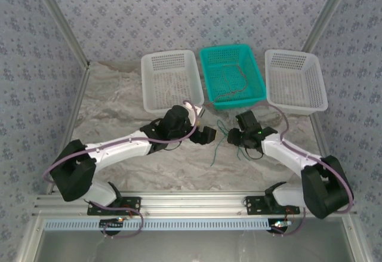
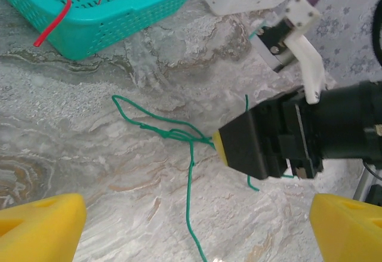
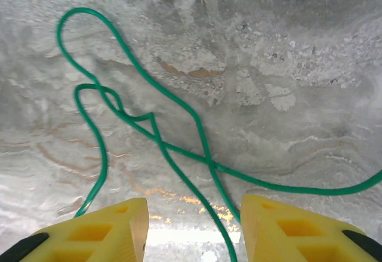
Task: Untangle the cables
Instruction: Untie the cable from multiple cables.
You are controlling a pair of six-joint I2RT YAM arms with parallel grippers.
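Green cable (image 3: 210, 164) passes between the right gripper's (image 3: 194, 205) half-open jaws.

Left wrist view: the green cable (image 2: 190, 184) runs off the bottom edge, 1 stretch hidden behind the right gripper (image 2: 218, 144); the red cable (image 2: 57, 24) is cut by the top edge. Right wrist view: the green cable leaves bottom and right edges; contact with the fingers (image 3: 113, 229) cannot be told.
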